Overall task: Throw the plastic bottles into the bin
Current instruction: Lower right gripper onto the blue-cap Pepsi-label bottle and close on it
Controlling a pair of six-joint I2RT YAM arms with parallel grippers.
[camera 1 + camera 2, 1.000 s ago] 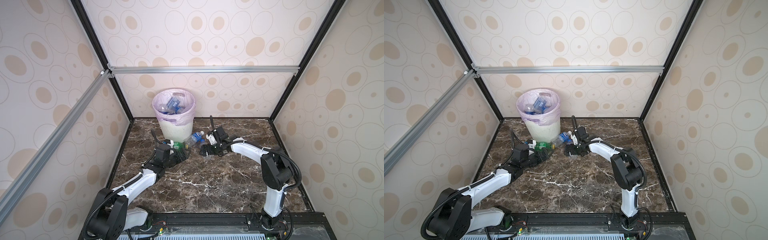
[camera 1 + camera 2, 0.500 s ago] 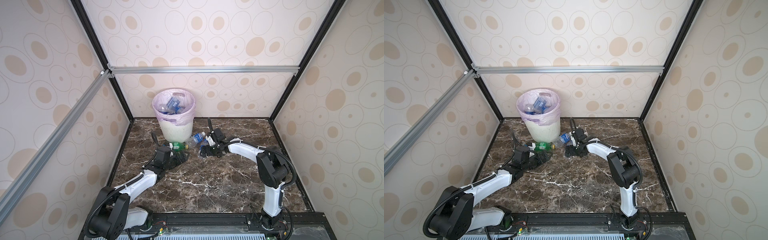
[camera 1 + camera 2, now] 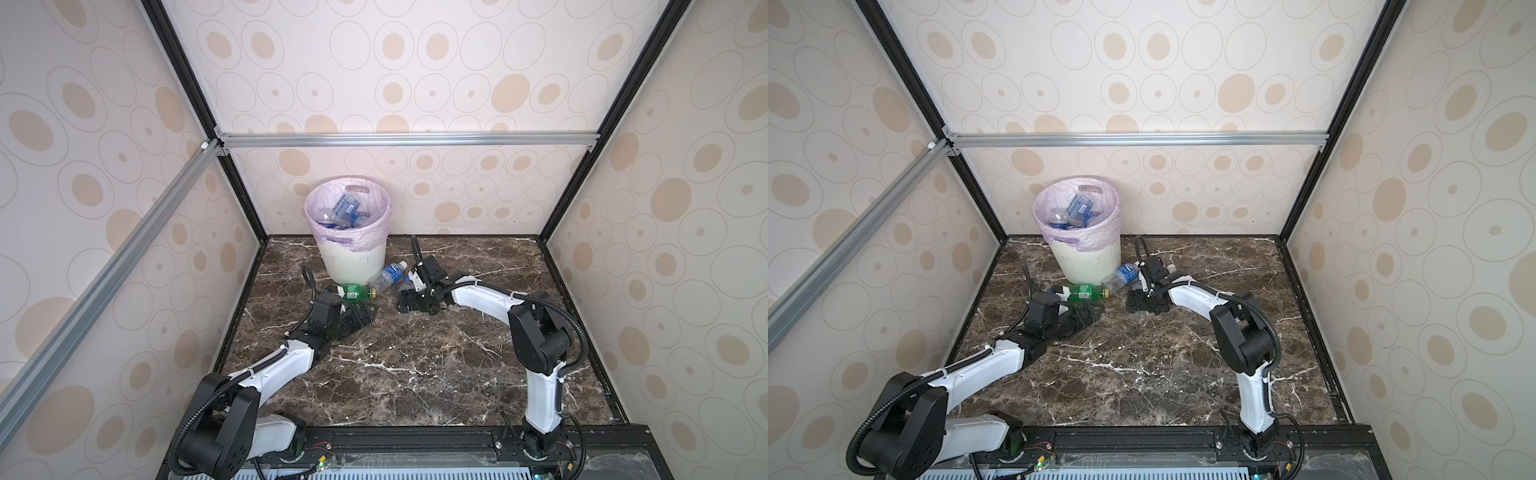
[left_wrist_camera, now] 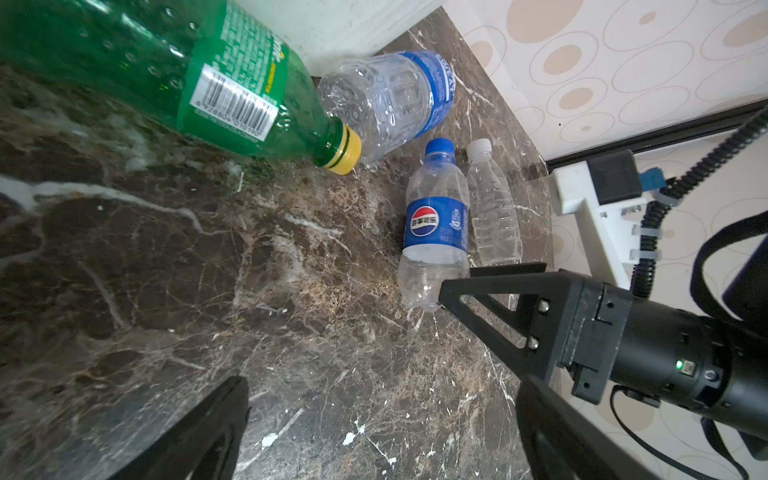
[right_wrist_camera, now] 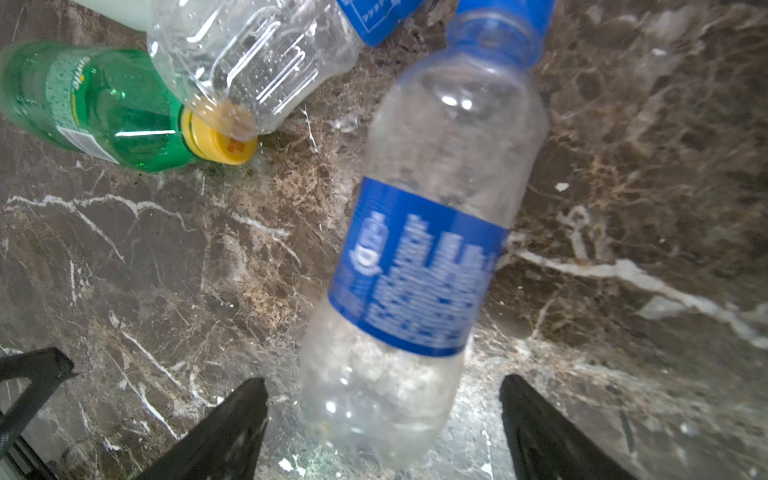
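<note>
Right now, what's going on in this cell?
Two arms are clearing bottles. The bin already holds several plastic bottles, and four more lie on the marble table by its base. The right gripper is open astride the base of the blue-capped Pepsi bottle, not yet gripping. The left gripper is open and empty, low near the green bottle. A clear blue-labelled bottle and a white-capped bottle lie untouched.

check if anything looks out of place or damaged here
Four bottles lie on their sides on the marble tabletop beside the bin, not in it: a green bottle, a blue-labelled bottle, a Pepsi bottle and an unlabelled bottle. No spill or clear damage shows.
</note>
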